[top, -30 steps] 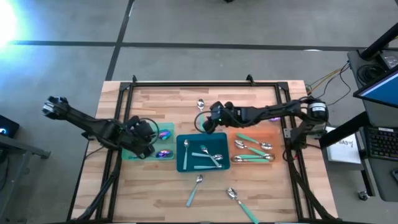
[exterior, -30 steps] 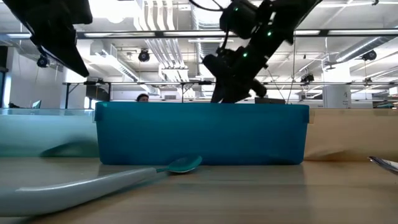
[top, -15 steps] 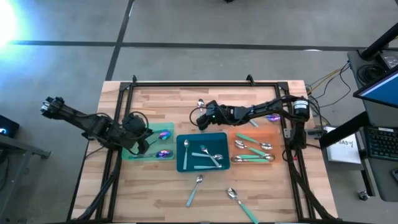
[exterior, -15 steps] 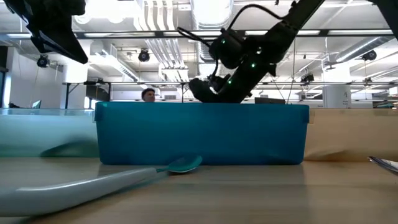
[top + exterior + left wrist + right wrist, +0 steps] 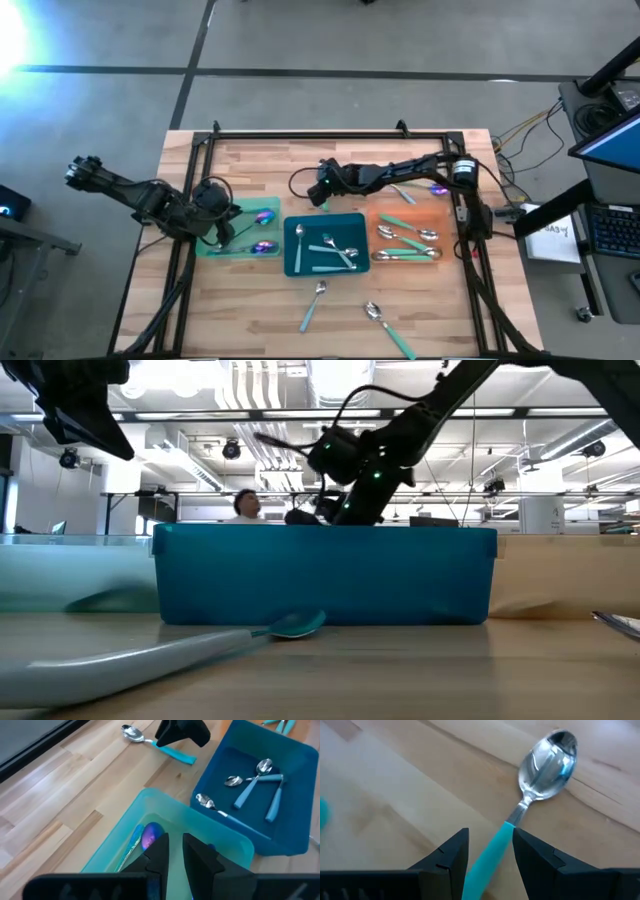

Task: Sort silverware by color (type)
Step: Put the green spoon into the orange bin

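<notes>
A spoon with a silver bowl (image 5: 550, 757) and a teal handle (image 5: 492, 852) lies on the bare wood by the table's far edge (image 5: 322, 167). My right gripper (image 5: 490, 856) (image 5: 323, 190) is low over it and open, one finger on each side of the handle. My left gripper (image 5: 175, 851) (image 5: 222, 222) hangs above the light teal tray (image 5: 238, 245), fingers a narrow gap apart with nothing between them. Purple spoons (image 5: 150, 835) lie in that tray. Teal-handled spoons lie in the blue tray (image 5: 352, 262) and the orange tray (image 5: 400, 214).
Two more teal-handled spoons lie on the wood near the front edge (image 5: 313, 303) (image 5: 385, 322). A purple spoon (image 5: 437, 188) lies at the far right beside the right arm. A black frame runs along the table's far edge (image 5: 330, 132) and sides. A person shows in the room behind.
My right gripper has gone toward the table's left and far edge and come down over the teal-handled spoon, rolling a little. My left gripper has drawn back toward the left edge and risen slightly above the light teal tray.
</notes>
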